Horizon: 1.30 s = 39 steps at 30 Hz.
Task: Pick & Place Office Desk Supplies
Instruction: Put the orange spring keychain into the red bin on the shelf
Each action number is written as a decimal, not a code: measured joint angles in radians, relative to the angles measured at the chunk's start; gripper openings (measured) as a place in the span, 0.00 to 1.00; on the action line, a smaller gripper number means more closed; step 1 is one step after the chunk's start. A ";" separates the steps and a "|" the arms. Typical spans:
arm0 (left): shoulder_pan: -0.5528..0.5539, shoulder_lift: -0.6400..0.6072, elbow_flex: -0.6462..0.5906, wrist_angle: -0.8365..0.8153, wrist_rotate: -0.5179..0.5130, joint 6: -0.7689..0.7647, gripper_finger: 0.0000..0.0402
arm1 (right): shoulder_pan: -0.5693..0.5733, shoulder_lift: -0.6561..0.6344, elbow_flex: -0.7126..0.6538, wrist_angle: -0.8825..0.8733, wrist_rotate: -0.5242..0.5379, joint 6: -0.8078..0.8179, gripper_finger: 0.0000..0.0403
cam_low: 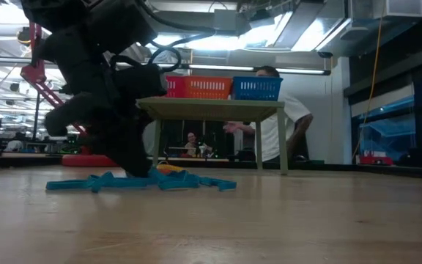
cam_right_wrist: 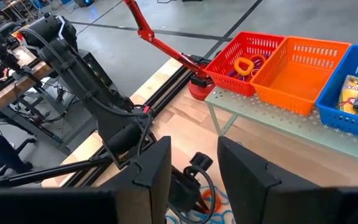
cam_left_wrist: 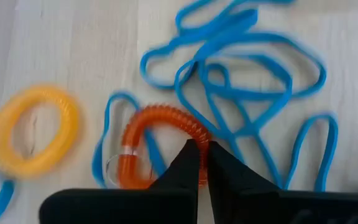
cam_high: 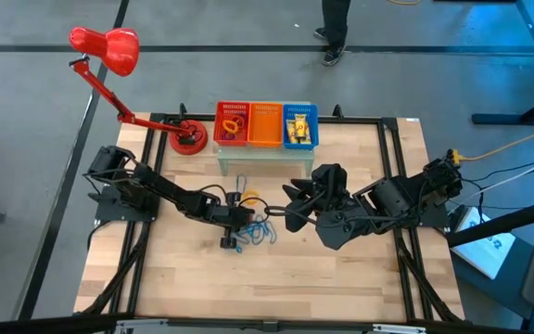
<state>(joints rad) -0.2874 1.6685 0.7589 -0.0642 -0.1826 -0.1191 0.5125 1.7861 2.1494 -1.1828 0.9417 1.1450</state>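
A tangle of blue band loops (cam_high: 260, 232) lies on the wooden table; it also shows in the left wrist view (cam_left_wrist: 247, 81) and the low view (cam_low: 145, 181). An orange coil ring (cam_left_wrist: 160, 143) lies among them, with a yellow coil ring (cam_left_wrist: 33, 130) beside it. My left gripper (cam_left_wrist: 201, 152) is down at the tangle (cam_high: 237, 223), its fingers nearly together on the orange ring. My right gripper (cam_right_wrist: 194, 171) hovers open and empty to the right of the tangle (cam_high: 290, 211). My left gripper comes from above, pointing down, with its two fingertips (cam_left_wrist: 190, 155) closed on the orange coil ring's near arc (cam_left_wrist: 191, 132), across the coil. The tips hide the exact place of contact. The ring lies flat on the table among the blue loops.
Red (cam_high: 232, 123), orange (cam_high: 265, 124) and blue (cam_high: 299, 126) mesh baskets stand on a small raised stand (cam_high: 262, 156) at the table's far side. The red one holds coil rings, the blue one yellow packets. A red desk lamp's base (cam_high: 188, 140) stands left of them. A person (cam_low: 273, 117) is behind the table.
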 joint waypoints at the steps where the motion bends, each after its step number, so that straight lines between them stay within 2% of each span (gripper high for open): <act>1: 0.001 -0.016 -0.003 -0.016 -0.003 0.007 0.02 | 0.000 0.000 0.000 0.000 0.000 0.000 0.33; 16: 0.009 -0.307 -0.002 -0.011 -0.049 -0.019 0.01 | 0.000 0.001 0.000 0.000 0.008 0.000 0.33; 26: 0.059 -0.522 -0.001 0.119 -0.243 -0.093 0.01 | 0.000 0.001 0.000 0.007 0.013 0.015 0.33; 30: 0.131 -0.616 0.000 0.160 -0.315 -0.036 0.01 | 0.000 0.001 0.000 0.015 0.019 0.023 0.33; 33: 0.225 -0.661 0.000 0.160 -0.324 0.032 0.01 | 0.000 0.001 0.000 0.019 0.023 0.023 0.33; 36: 0.339 -0.680 0.000 0.132 -0.318 0.011 0.01 | -0.003 0.001 0.000 0.019 0.031 0.023 0.33; 39: 0.470 -0.672 0.000 0.115 -0.173 -0.038 0.01 | -0.008 0.001 0.000 0.019 0.031 0.023 0.33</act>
<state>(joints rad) 0.1824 0.9967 0.7589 0.0505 -0.3561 -0.1574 0.5049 1.7866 2.1490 -1.1634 0.9731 1.1675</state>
